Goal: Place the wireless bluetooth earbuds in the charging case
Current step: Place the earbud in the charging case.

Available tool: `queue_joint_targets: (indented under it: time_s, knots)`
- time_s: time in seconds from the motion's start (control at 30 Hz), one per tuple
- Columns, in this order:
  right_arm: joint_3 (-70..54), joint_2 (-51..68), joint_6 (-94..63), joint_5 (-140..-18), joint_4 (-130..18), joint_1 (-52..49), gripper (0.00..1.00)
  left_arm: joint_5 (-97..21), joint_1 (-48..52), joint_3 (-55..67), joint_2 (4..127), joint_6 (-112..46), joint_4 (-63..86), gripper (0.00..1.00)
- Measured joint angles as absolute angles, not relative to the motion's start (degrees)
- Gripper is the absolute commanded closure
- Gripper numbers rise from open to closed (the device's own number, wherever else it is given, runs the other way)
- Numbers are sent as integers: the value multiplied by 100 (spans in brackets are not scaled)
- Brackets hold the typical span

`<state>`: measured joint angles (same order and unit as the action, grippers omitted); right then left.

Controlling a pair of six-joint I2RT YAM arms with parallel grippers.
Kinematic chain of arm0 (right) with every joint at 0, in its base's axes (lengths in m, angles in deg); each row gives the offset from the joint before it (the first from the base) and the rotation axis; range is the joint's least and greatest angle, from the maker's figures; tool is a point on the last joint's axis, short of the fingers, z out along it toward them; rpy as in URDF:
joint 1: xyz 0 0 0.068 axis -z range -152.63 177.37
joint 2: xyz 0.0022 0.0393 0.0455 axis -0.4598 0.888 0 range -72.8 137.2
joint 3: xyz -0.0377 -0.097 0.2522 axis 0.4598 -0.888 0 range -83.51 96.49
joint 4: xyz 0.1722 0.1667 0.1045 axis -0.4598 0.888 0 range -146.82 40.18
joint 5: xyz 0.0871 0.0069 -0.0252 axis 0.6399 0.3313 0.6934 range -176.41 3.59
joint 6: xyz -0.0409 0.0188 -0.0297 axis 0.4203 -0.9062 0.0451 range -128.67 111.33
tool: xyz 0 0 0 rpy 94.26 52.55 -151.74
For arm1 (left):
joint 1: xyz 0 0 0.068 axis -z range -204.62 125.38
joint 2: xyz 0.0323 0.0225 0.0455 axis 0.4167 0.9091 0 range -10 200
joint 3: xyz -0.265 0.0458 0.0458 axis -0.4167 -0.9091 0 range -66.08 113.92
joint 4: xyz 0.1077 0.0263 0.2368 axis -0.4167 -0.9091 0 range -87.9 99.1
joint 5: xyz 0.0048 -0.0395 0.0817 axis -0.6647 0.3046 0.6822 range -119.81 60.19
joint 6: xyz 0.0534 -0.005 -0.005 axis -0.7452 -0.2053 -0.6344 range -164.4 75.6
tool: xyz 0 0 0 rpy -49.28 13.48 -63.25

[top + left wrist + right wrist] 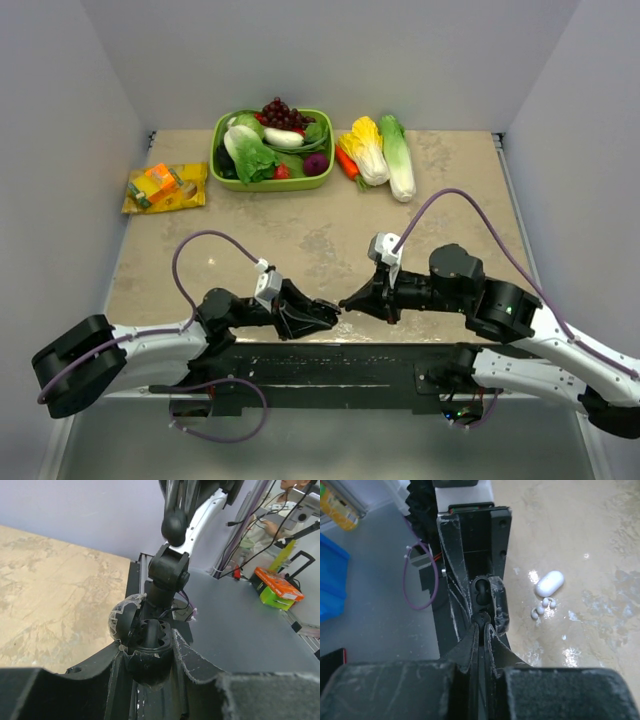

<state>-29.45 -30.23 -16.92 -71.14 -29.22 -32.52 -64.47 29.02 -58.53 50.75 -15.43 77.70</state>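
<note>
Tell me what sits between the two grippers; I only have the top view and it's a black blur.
Observer: The left gripper is shut on a black charging case, its lid swung open.
Operator: And the right gripper?
Observer: The right gripper is shut and just short of the open case. I cannot tell whether it holds a bud.
Operator: Anything else nearby?
Observer: The right wrist view shows a closed white case with small white earbuds lying beside it.

Overhead rear view of the table (pixel 300 240); wrist cameras close, facing each other across the charging case (pixel 150 647).
</note>
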Motion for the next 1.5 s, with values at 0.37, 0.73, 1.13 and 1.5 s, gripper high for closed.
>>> queue_joint_targets:
  time_s: [0.37, 0.73, 1.13, 1.5]
  knots:
    - [-2945, -2857, -1508, -6736, -2760, -3569, 100, -6816, 2902, -5337, 5386, -1438, 7866, 100]
    - [-2945, -2844, -1502, -6931, -2745, -3648, 100, -6980, 2902, -5206, 5493, -1364, 7892, 100]
    - [-2952, -2809, -1504, -7226, -2747, -3676, 100, -7013, 2902, -5206, 5493, -1338, 8019, 100]
    - [-2963, -2671, -1512, -7390, -2767, -3735, 100, -7037, 2902, -5118, 5493, -1331, 8032, 100]
